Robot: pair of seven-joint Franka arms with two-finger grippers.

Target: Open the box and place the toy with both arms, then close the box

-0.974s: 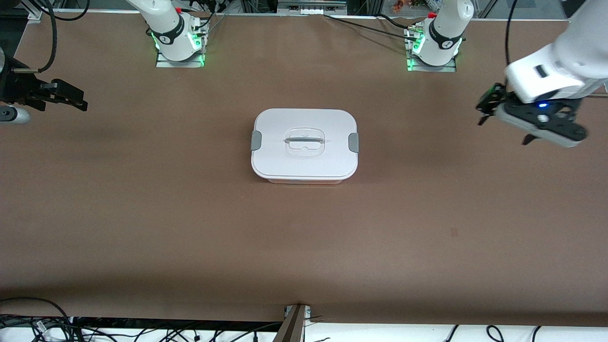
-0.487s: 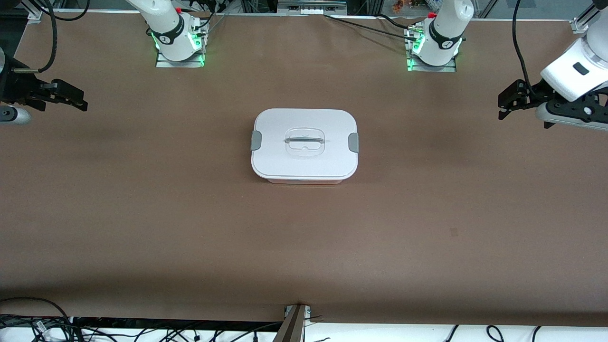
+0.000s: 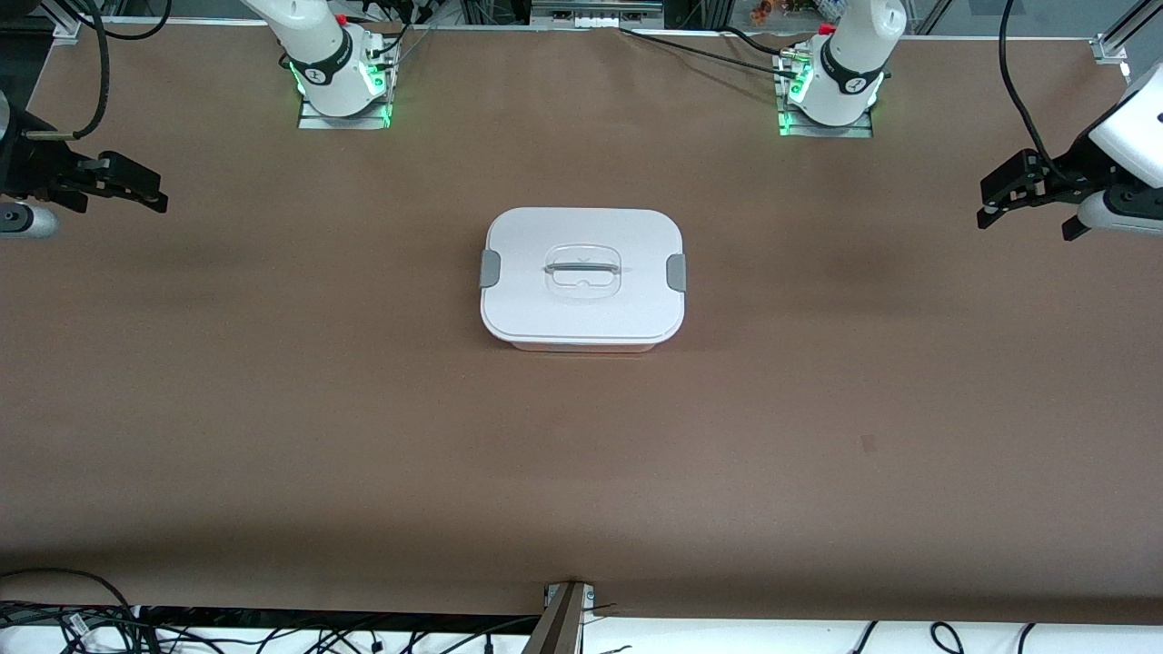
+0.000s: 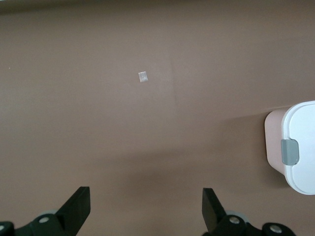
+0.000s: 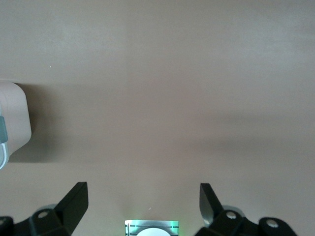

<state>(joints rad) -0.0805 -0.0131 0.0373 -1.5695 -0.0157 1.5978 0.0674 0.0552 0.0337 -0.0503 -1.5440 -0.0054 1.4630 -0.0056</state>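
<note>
The box (image 3: pixel 581 278) is sitting lidded mid-surface, likely light, stiff and slick, best gripped by its handle (image 3: pixel 582 269), while left pincer (image 3: pixel 1007 192) and right pincer (image 3: pixel 127 186) are hanging well apart from it, fingers spread.

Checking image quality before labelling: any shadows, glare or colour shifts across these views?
Front view: even light, soft shadow bands on the table, green glow at both arm bases. Left wrist view: the box casts a soft shadow. Right wrist view: paler, greyer tint, green glow at the bottom edge.
</note>
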